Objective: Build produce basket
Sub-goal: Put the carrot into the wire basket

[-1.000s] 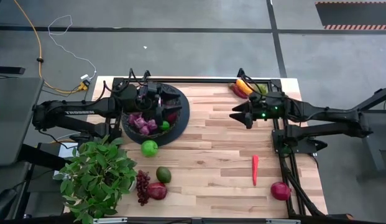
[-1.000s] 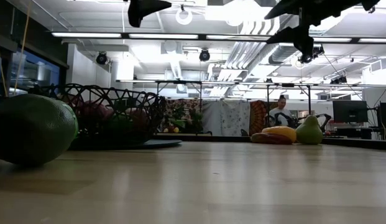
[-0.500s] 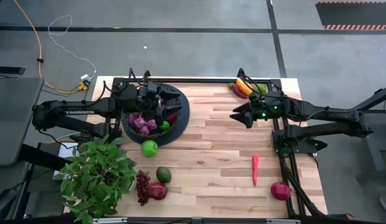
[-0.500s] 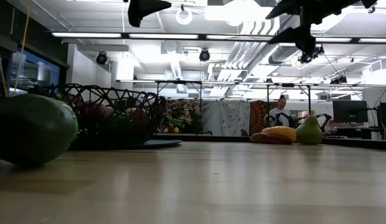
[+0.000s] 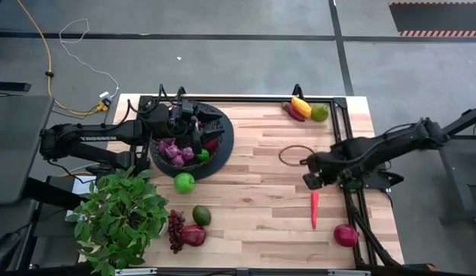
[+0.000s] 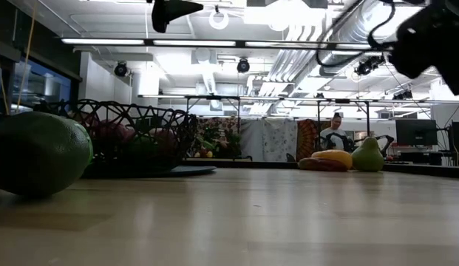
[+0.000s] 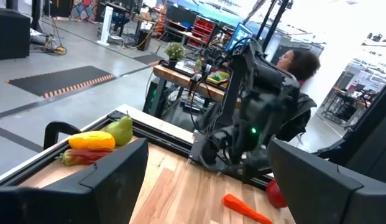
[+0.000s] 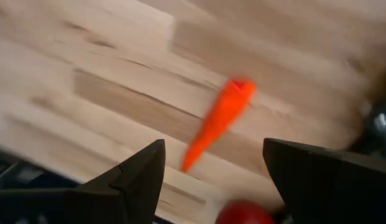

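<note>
The black wire basket [image 5: 224,129] stands at the far left and holds purple grapes [image 5: 176,152], a green apple [image 5: 203,155] and a red fruit. My left gripper [image 5: 198,132] hovers over it, open and empty; its fingers show wide apart in the left wrist view [image 7: 205,155]. My right gripper [image 5: 310,181] is open and empty above the table. It points down just on the far side of the orange carrot [image 5: 314,208], which lies flat on the wood. In the right wrist view [image 8: 211,163] the carrot [image 8: 219,121] shows between the fingers, apart from them.
A green apple [image 5: 184,182], an avocado [image 5: 201,215], dark grapes [image 5: 175,230] and a pomegranate [image 5: 195,235] lie near left beside a leafy potted plant [image 5: 121,218]. Another pomegranate [image 5: 346,234] lies near right. A yellow pepper [image 5: 301,106] and a green pear [image 5: 320,113] lie at the far edge.
My right gripper has swung from beside the far-edge fruits toward the table's near edge and tipped downward, ending over the orange carrot. Its fingers stay apart. Nothing on the table has moved.
</note>
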`<move>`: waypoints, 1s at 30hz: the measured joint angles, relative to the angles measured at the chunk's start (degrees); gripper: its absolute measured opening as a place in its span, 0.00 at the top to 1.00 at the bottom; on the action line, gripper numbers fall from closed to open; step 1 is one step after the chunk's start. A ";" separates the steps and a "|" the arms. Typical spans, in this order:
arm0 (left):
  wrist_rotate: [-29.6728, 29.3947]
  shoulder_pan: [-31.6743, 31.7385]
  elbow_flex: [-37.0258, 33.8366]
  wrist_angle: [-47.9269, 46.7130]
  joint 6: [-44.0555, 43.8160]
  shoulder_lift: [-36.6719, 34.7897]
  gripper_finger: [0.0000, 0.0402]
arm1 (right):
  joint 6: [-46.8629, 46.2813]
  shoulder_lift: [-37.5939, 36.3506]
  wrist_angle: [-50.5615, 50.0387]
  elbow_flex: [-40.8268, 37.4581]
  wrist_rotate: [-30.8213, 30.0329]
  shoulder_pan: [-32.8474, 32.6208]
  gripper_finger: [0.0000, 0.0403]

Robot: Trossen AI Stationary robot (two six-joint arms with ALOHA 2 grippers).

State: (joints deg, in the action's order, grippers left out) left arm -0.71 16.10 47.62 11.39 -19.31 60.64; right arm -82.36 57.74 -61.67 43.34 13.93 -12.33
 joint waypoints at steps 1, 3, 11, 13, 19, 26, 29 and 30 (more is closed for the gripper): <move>0.02 0.00 0.00 -0.02 0.00 0.00 0.21 | -2.61 0.96 -0.11 0.01 -0.21 -1.59 0.37; 0.00 0.00 0.00 -0.02 0.00 0.00 0.21 | -7.44 2.91 0.26 -0.01 -1.34 -4.48 0.37; 0.00 0.00 0.00 -0.04 1.75 0.00 0.21 | -15.99 11.90 5.50 -2.09 -4.21 -10.10 0.37; 0.00 0.00 0.00 -0.04 1.88 0.00 0.21 | -17.17 13.70 10.28 -3.97 -4.17 -10.46 0.37; 0.00 0.00 0.00 -0.04 1.92 0.00 0.21 | -21.99 17.54 15.34 -7.77 -4.51 -10.74 0.37; -0.22 0.00 0.00 -0.04 1.92 0.00 0.21 | -22.04 20.05 17.89 -8.58 -4.52 -10.72 0.38; -0.66 0.00 0.00 -0.03 1.94 0.00 0.21 | -22.20 21.45 17.69 -8.58 -4.41 -10.72 0.41; -1.02 0.00 0.00 -0.02 1.93 0.00 0.21 | -22.20 21.95 17.72 -8.57 -4.41 -10.72 0.43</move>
State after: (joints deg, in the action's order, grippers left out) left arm -1.73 16.10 47.62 11.37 -17.38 60.64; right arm -104.56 79.69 -43.95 34.77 9.52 -23.05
